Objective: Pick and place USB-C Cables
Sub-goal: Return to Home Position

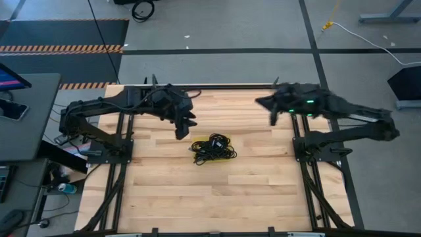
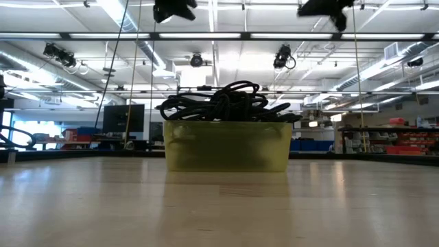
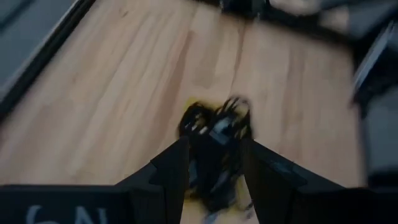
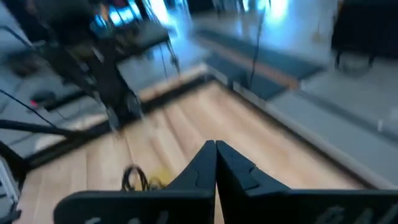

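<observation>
The USB-C cables (image 1: 212, 149) are a tangled heap of thin black cords lying in a flat yellow tray (image 1: 197, 143) at the middle of the table. In the low view the heap (image 2: 223, 103) bulges above the tray's wall (image 2: 226, 147). My left gripper (image 1: 183, 128) hangs open in the air just left of the heap, toward the far side. In its wrist view the cables (image 3: 214, 127) show between its fingers (image 3: 214, 163), well below them. My right gripper (image 1: 273, 118) is shut and raised, to the right of the heap (image 4: 134, 178) and farther back.
The wooden tabletop (image 1: 164, 191) lies bare around the tray on every side. Black frame rails (image 1: 118, 164) run along the table's left and right sides. Both grippers (image 2: 173, 10) (image 2: 329, 10) hang high over the table in the low view.
</observation>
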Tool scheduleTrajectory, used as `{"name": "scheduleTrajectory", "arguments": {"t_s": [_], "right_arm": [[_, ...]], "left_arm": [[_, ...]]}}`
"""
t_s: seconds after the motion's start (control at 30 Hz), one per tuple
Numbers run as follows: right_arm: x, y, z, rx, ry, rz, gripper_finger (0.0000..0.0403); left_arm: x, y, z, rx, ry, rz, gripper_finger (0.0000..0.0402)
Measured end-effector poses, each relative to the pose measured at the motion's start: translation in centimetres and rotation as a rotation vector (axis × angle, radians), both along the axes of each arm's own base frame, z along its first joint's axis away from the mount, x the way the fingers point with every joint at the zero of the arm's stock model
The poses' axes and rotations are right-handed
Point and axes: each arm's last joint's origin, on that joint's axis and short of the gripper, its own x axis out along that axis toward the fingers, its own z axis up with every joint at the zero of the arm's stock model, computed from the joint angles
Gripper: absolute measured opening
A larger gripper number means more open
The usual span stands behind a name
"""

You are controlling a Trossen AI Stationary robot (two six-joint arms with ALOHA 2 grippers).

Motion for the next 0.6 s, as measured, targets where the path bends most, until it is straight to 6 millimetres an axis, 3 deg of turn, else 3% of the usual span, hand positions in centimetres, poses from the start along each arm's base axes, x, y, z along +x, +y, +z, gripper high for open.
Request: {"name": "scheduleTrajectory", "arguments": {"t_s": [0.1,0.3,0.43,0.6], "right_arm": [[-3.1,0.6,1.7,-0.094,-0.095,0.02,0.0012],[-8.8,1.8,3.9,-0.214,-0.31,0.082,0.0016],[-12.5,2.6,4.3,-0.285,-0.411,0.131,0.0016],[-16.7,3.3,3.3,-0.329,-0.447,0.147,0.0017]], "left_arm": [[-1.0,0.1,-0.6,0.089,0.118,-0.085,0.0153],[-2.4,0.3,-0.8,0.034,0.197,0.051,0.0153],[-3.4,0.2,0.6,0.117,0.124,-0.011,0.0153],[-5.5,-0.2,3.3,0.233,-0.05,-0.092,0.0153]]}}
